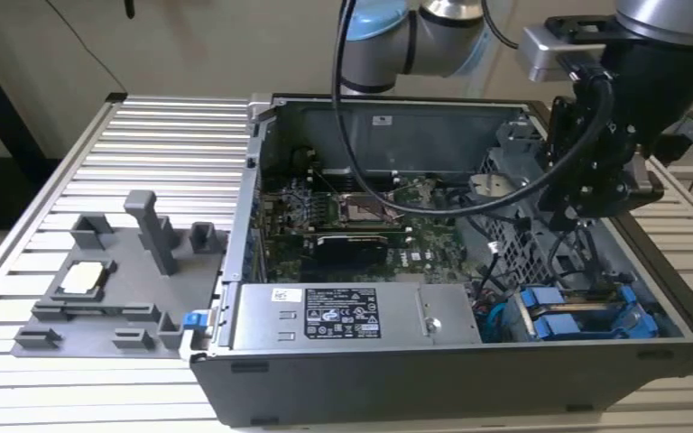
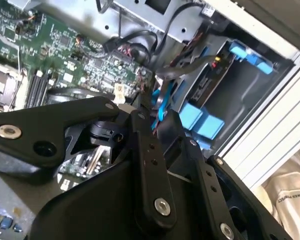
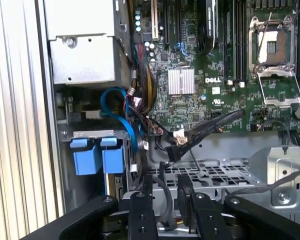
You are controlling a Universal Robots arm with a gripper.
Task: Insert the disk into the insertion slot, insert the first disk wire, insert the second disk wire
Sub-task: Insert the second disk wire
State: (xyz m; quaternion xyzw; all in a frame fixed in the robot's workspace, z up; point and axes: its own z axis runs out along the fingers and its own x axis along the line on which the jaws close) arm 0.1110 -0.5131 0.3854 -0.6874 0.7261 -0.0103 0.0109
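Note:
The disk's blue carrier [image 1: 569,314] sits inside the insertion slot [image 1: 657,307] at the case's near corner, on the exterior view's right. Its two blue tabs [image 3: 94,156] face outward, and the bay's dark wall [image 2: 237,95] shows beside them. Blue and black disk wires [image 3: 126,125] loop loosely next to the tabs. My gripper [image 1: 581,212] hangs above the perforated cage, a little back from the slot. In the first wrist view its fingers [image 3: 142,210] stand close together, with a dark wire [image 3: 165,200] running between them. In the second wrist view the gripper [image 2: 152,112] is above red and blue wires.
A grey labelled power-supply box [image 1: 346,316] fills the case's front, and the green motherboard [image 1: 359,225] lies behind it. The perforated metal cage [image 3: 215,175] lies under the gripper. A grey fixture [image 1: 106,280] rests on the slatted table [image 1: 82,153] at the exterior view's left.

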